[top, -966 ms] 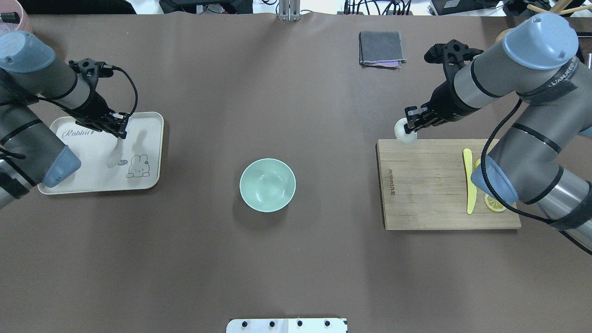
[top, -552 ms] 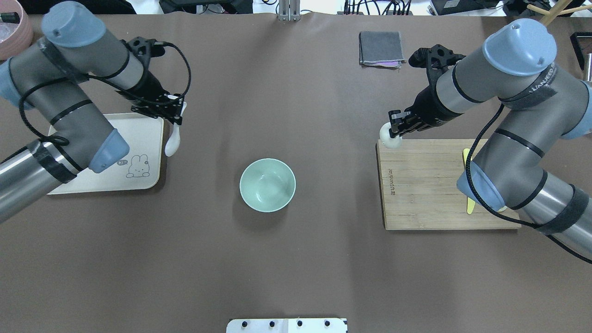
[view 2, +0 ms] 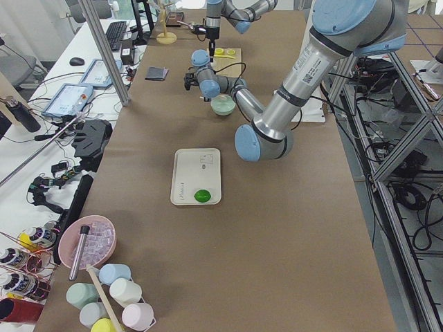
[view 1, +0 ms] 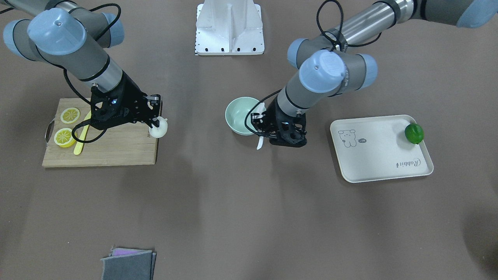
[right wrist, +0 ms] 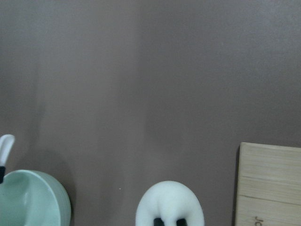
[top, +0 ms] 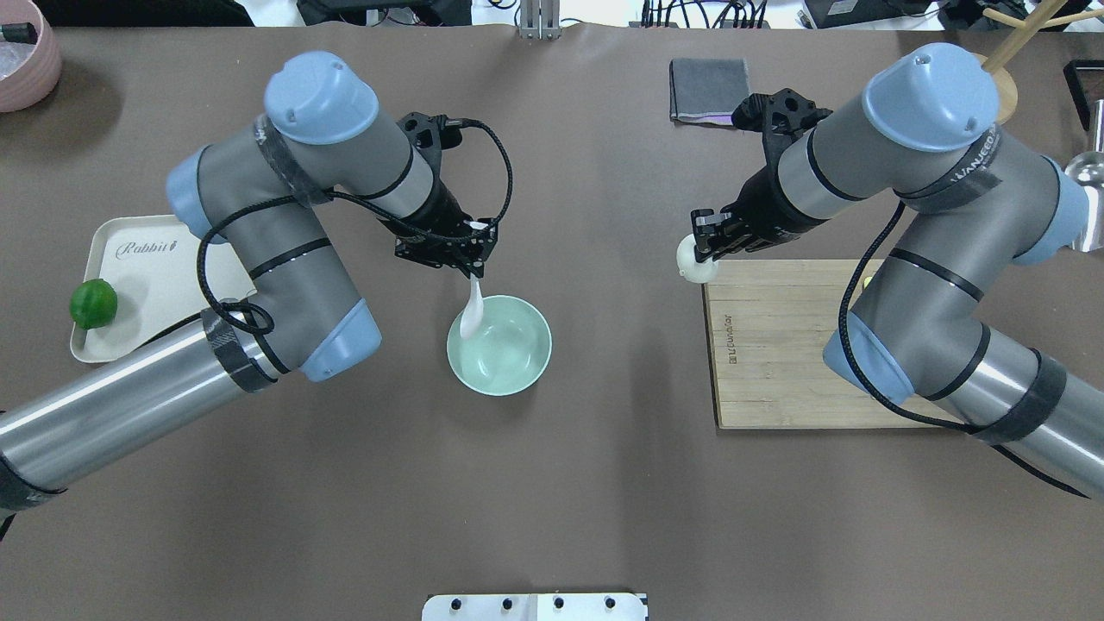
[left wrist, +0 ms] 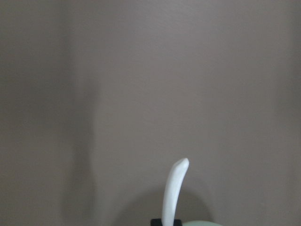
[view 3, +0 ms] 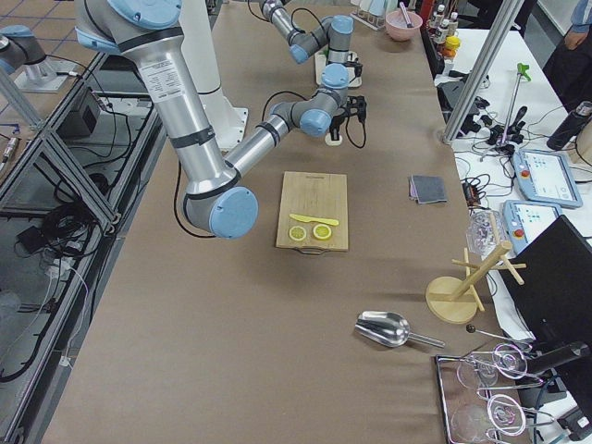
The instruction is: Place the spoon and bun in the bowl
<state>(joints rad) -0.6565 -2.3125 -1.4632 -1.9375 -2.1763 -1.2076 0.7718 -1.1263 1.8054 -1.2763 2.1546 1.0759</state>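
1. The left gripper [top: 472,269] is pinching the spoon [top: 470,315] by its handle, the scoop hanging over the rim of the bowl [top: 517,358] (which is sitting mid-table).
2. The right gripper [top: 703,248] is clamping the bun [top: 689,262] beside a corner of the cutting board [top: 793,345], well apart from the bowl.

Left gripper [top: 473,272] carried the spoon [top: 471,312] from tray [top: 147,280] to bowl [top: 517,379]; bun [top: 693,264] moved closer.

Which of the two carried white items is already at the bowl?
The spoon in the left gripper, scoop over the bowl; the bun hangs at a corner of the board.
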